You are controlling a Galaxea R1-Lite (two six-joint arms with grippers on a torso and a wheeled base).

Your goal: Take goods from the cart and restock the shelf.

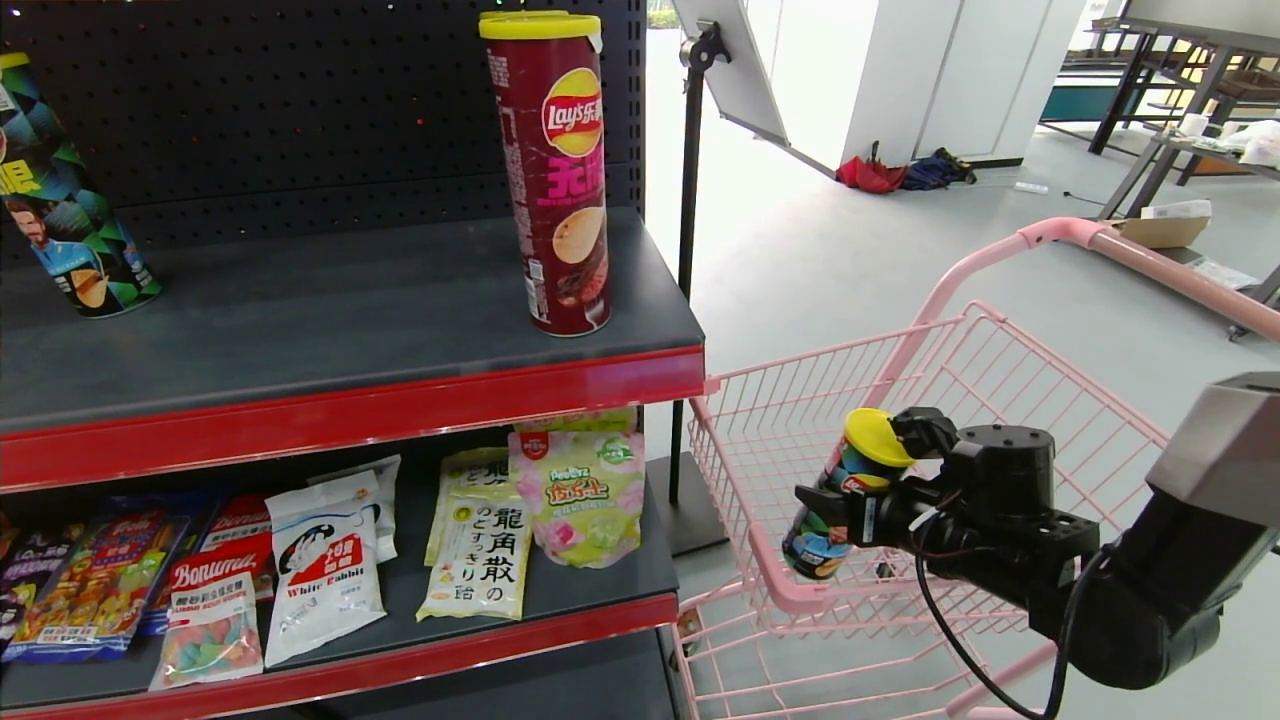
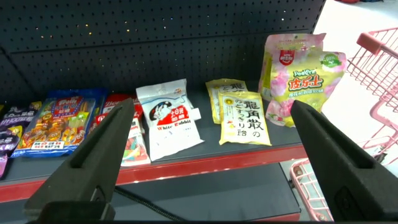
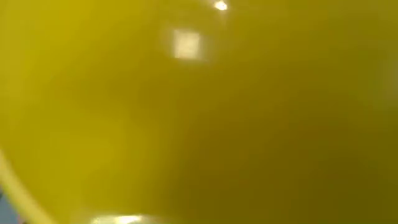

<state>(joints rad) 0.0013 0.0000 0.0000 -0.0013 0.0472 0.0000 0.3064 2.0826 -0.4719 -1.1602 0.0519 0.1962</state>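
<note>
Over the pink wire cart [image 1: 960,330], at its corner nearest the shelving, right gripper [image 1: 858,497] is open around a slim cardboard crisp tube with blue-green print [image 1: 822,535]. Its fingers are spread round the upper body just under the yellow plastic lid [image 1: 873,436]. Tube is tilted, lid end up toward the arm, base lower by the cart's front rim. Right wrist view has that yellow lid [image 3: 199,112] right against the lens.

Left gripper [image 2: 205,155] sits beside the cart on its shelving side, black fingers [image 2: 93,162] spread wide with nothing between them. It faces the lower board, where snack bags lie: white candy bag [image 2: 168,121], yellow-green sachets [image 2: 244,118], pink-green pouch [image 2: 298,78].

Left of the cart stands the dark grey shelf with red front edge [image 1: 350,400]. On its top board, a tall maroon crisp tube with yellow lid [image 1: 557,200] stands upright at the cart-side end. A dark patterned tube [image 1: 75,220] is at the end far from the cart.

Judgement: step in hand looks like taking the tube from cart to top board.
- **Handling:** likely light, with stiff but crushable cardboard walls. Glossy wrap, so probably a bit slippery. Contents brittle, so no hard squeeze and no drop.
- **Placing:** tall and narrow, so it tips easily. It needs righting before release, base flat on the board.
- **Where to hold:** best across the round wall, mid to upper body, where the open fingers are now. Not by the lid, which could pop off.
</note>
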